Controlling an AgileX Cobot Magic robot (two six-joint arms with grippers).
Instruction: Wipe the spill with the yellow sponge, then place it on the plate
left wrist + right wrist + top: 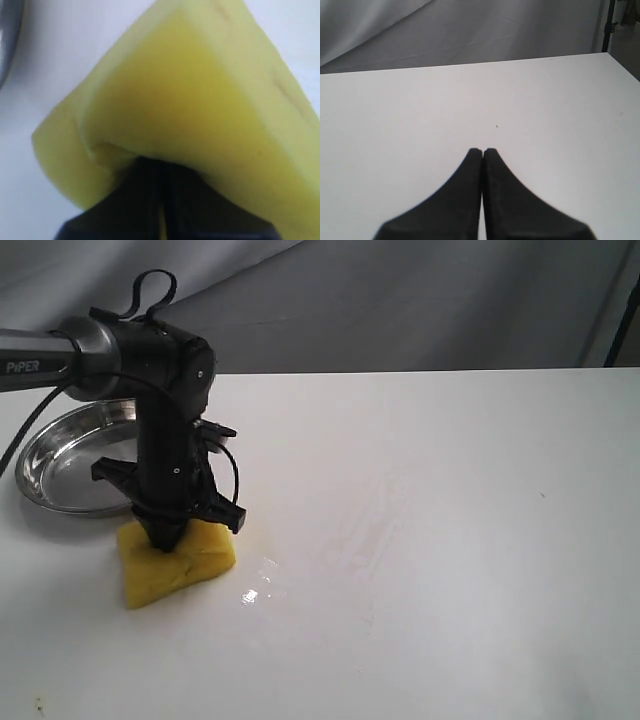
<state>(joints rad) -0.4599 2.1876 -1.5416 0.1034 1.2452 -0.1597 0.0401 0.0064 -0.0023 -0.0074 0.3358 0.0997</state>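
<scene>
Two closed: left end effector (165, 538) pinches yellow sponge (195, 558) on table (450, 540), right end effector (482, 151) empty | plate (68, 465) just upper left of sponge | I judge left arm nearer.

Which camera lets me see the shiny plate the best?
The exterior view. It shows most of the plate, with the left arm covering one side. The left wrist view catches only a blurry grey sliver that may be its rim. The right wrist view shows none of it.
</scene>
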